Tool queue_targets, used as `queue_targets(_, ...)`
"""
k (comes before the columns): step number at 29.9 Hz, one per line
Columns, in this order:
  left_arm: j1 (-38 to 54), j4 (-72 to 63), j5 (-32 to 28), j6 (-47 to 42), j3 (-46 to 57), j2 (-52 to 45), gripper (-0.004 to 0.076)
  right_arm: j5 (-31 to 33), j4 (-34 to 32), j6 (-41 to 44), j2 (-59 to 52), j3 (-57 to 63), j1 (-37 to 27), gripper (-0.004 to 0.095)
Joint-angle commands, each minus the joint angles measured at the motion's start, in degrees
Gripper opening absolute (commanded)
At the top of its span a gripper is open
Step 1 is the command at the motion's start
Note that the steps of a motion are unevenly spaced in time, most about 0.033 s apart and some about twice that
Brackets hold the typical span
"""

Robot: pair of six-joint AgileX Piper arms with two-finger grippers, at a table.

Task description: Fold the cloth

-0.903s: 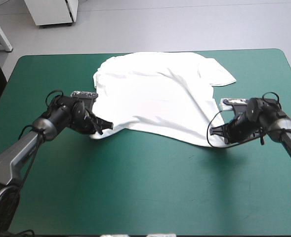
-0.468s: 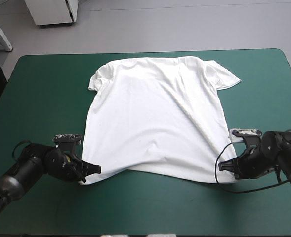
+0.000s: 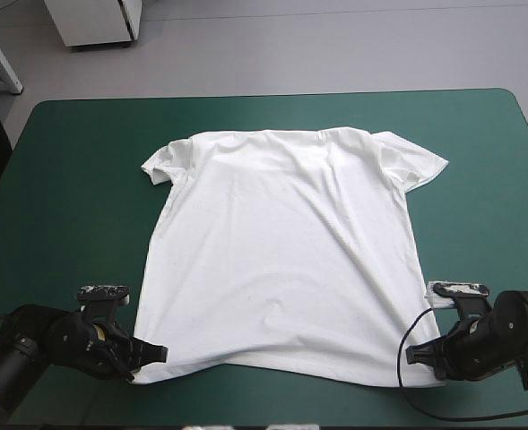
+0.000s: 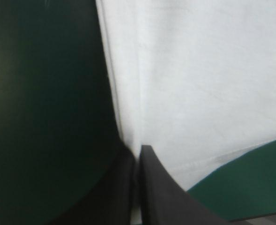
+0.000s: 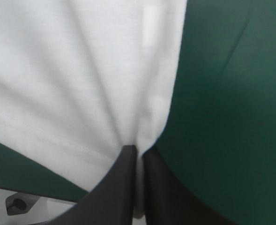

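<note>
T-shirt [image 3: 281, 260] hem corners hidden inside my left gripper [image 3: 159, 351] & right gripper [image 3: 411, 355]; left arm [image 3: 17, 354], right arm [image 3: 515, 327] cut off at pic edges.

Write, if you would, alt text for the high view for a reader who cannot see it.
A white T-shirt lies spread flat on the teal-green table, sleeves toward the far edge. Near the front edge, the left gripper and the right gripper are each shut on one hem corner.
</note>
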Motion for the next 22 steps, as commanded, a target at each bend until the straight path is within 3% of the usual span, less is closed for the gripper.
queue_targets(1,-0.3,-1.6,0.5,-0.2,-0.6,-0.6,-0.0009,2.2,0.6,0.4,-1.6,-0.2,0.0,-0.0013)
queue_targets(5,-0.3,-1.5,1.5,-0.2,-0.4,-0.6,0.0,1.3,0.8,1.4,-1.6,-0.2,0.0,-0.0008)
queue_targets(7,-0.3,-1.5,2.7,-0.1,-0.4,-0.6,0.0053,1.3,1.1,1.4,-1.6,-0.2,0.0,0.004)
queue_targets(9,-0.3,-1.9,4.1,0.3,-0.4,-0.6,0.0136,1.9,1.8,1.4,-1.6,-0.2,0.0,0.0135)
queue_targets(14,-0.3,-6.3,9.9,1.1,-0.7,-0.6,0.0451,2.6,3.4,1.8,-1.6,-1.7,0.0,0.0479)
queue_targets(16,-0.3,-6.4,12.2,1.1,-2.3,-0.6,0.0515,2.6,3.6,1.8,-1.6,-4.5,0.0,0.0549)
queue_targets(22,-0.3,1.2,7.5,-0.2,-15.4,0.5,0.051,2.5,-5.5,3.1,-0.4,-20.3,-0.1,0.0554)
